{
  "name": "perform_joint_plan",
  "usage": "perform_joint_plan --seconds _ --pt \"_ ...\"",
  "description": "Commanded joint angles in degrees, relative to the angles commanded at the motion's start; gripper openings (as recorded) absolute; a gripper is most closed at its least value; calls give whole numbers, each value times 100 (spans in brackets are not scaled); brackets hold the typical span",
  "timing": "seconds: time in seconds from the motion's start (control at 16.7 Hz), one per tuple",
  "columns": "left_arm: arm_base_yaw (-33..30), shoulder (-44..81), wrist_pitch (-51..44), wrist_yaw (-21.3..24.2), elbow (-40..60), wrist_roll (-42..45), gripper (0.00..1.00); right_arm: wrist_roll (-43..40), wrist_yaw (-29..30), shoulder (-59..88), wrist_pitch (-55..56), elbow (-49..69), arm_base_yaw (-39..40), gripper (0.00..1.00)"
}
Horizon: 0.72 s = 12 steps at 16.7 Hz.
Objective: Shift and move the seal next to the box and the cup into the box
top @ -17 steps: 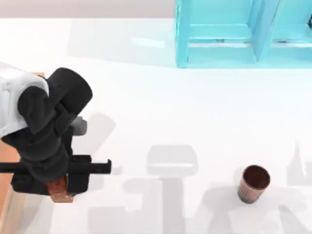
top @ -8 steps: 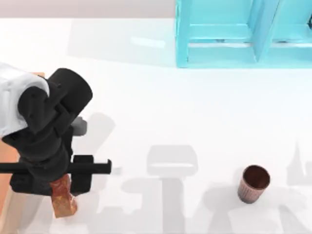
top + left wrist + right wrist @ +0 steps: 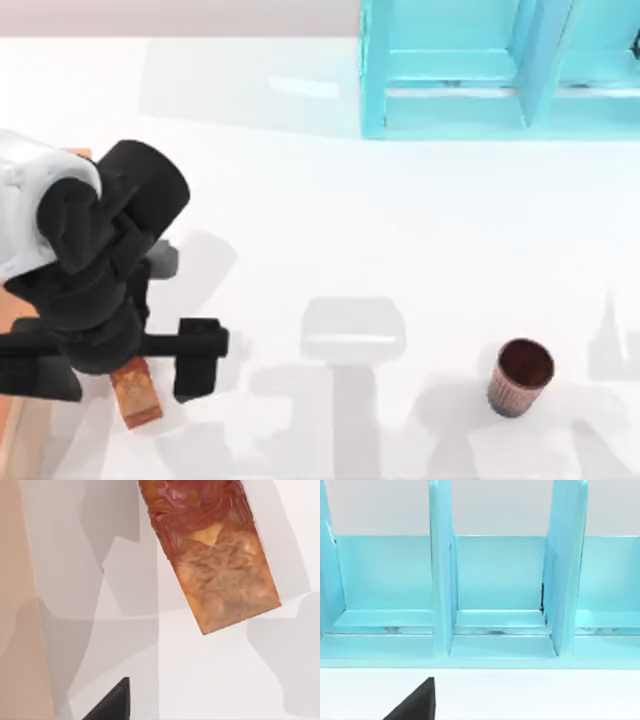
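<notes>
My left gripper (image 3: 135, 362) is spread wide, holding nothing. The small reddish-brown stamp block (image 3: 138, 392) stands upright on the white table (image 3: 330, 230), just beside the light wooden tray (image 3: 12, 420). It looks hard and light; I'd pinch its flat sides.

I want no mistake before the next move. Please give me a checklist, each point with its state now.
1. Seal set on the table beside the box: ok, it stands upright next to the box's rim.
2. Left gripper free of the seal: ok, its fingers stand spread apart above it.
3. Cup upright: ok, it stands at the table's right side.
4. Cup in the box: not ok, it is far from it.
5. Right gripper near the cup: cannot tell, its camera faces the turquoise shelf.
</notes>
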Motion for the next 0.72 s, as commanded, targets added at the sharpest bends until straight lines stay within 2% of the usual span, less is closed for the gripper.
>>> perform_joint_plan --seconds 0.42,0.72 --pt "-21 -5 -94 2 88 4 100 0 0 0 0 0 0 100" --pt "-33 -115 -1203 3 1055 -36 100 0 0 0 0 0 0 100"
